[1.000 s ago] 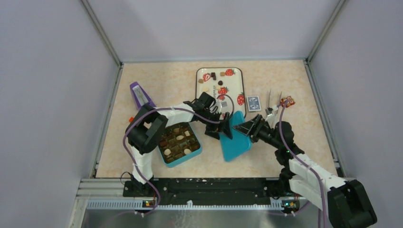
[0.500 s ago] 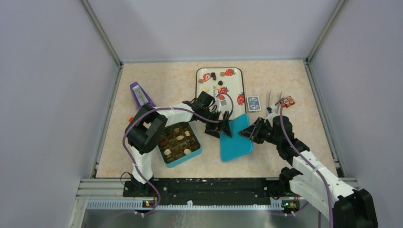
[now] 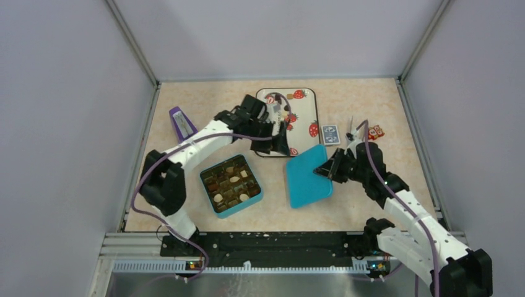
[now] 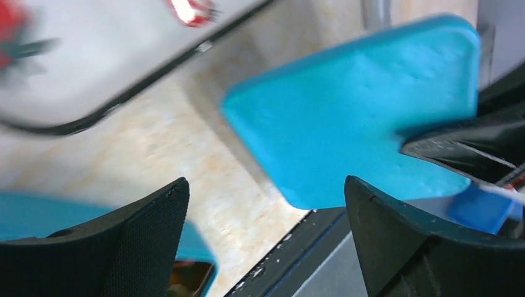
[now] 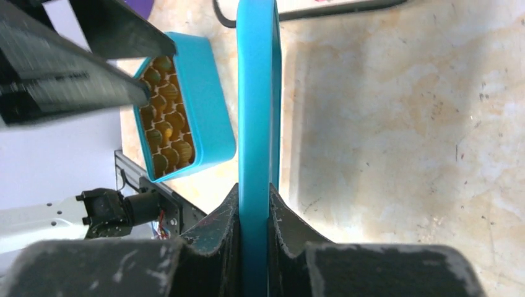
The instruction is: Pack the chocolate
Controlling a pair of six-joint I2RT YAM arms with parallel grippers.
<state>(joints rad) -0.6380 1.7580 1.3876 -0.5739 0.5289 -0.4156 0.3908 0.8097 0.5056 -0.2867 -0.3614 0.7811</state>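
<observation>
Two arms reach over the pale worktop point(image 3: 204, 105) from their bases at its near edge. The left arm point(image 3: 204, 139) is stretched long, elbow low by the near-left corner and forearm angled up and to the right, with its wrist over the strawberry-print tray point(image 3: 303, 111). The left jaws stand wide apart with nothing between them, hanging above the tray's near edge; in the left wrist view the tray point(image 4: 93, 62) and the teal lid point(image 4: 353, 117) lie beyond them. The right arm point(image 3: 402, 204) slants up and leftward from the near-right corner, wrist turned toward the middle, and the right jaws are clamped on the right-hand edge of the teal lid point(image 3: 306, 179). The right wrist view shows that lid point(image 5: 257, 93) edge-on, pinched tight between the pads and running straight away from them; whether its far side rests on the worktop cannot be told. The chocolate point(image 3: 234, 184), dark brown, light brown and cream pieces, sits in the compartments of the open teal box point(image 3: 242, 206). The box is nearer the bases than the left jaws and on the far side of the lid from the right jaws. A small orange owl figure point(image 3: 374, 132) lies behind the right wrist.
</observation>
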